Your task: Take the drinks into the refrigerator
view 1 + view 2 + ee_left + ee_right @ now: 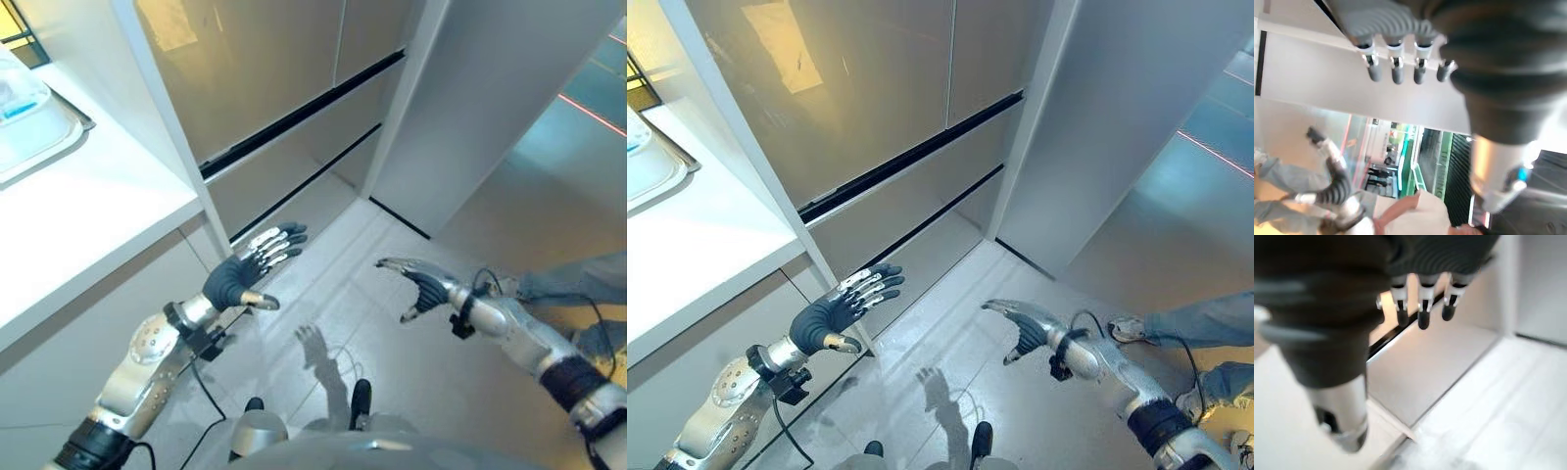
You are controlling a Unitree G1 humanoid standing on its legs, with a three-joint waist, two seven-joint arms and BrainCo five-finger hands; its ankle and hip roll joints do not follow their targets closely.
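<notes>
Silver-fingered, the left hand (238, 274) and right hand (419, 285) hang over the floor (950, 343) in front of the fridge (872, 108), both with fingers spread and holding nothing. A person's legs (1200, 328) (in jeans) stand right of the right hand. Left of the fridge runs a white counter (88, 211) bearing a tray (44, 137). Fridge doors are closed; I cannot tell where the drinks are.

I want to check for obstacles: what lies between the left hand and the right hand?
Only bare grey floor lies between the left hand and the right hand, as the left eye view shows.
</notes>
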